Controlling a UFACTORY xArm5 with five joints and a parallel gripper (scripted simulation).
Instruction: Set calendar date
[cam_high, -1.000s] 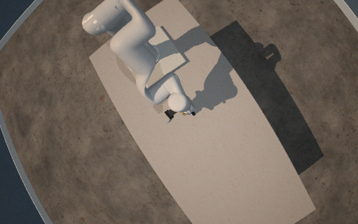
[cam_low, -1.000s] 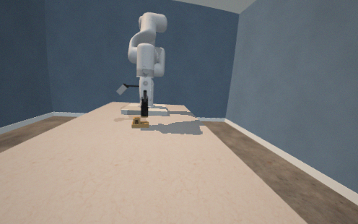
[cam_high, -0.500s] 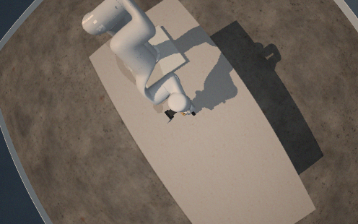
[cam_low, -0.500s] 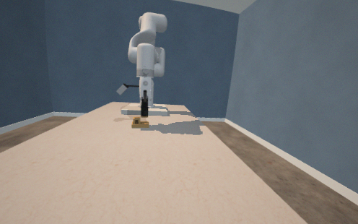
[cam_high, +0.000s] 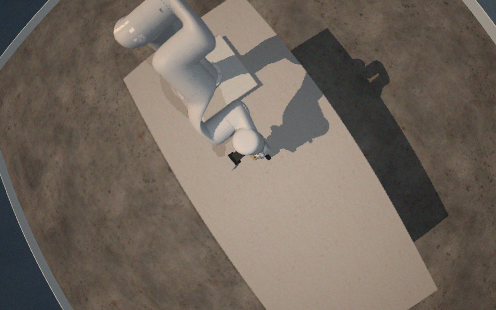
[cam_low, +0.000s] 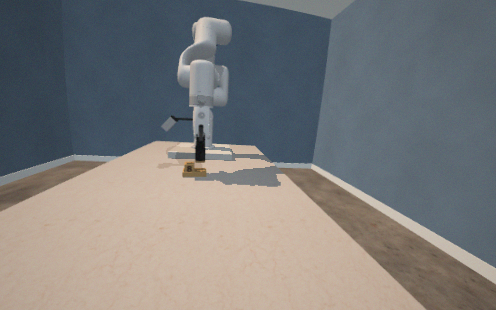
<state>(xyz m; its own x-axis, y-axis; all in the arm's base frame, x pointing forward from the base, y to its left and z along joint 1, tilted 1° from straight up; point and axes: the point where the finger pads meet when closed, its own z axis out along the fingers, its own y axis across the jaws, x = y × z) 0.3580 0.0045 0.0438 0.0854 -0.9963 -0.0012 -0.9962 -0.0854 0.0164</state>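
A small wooden calendar tray (cam_low: 194, 172) lies flat on the table, in front of the robot's base. One wooden cube (cam_low: 189, 168) stands in the tray's left half and shows a dark digit on its near face; I cannot read it for sure. My gripper (cam_low: 200, 156) points straight down just above the tray's right half. It is shut on the other cube; the small orange patch (cam_high: 254, 157) in the overhead view is part of the tray and its standing cube. The arm hides most of the tray from above.
The robot's white base plate (cam_low: 202, 153) lies just behind the tray. In the near camera's view, a small grey box (cam_low: 168, 123) sticks out to the left of the arm on a rod. The long table runs toward the near camera, with floor on both sides.
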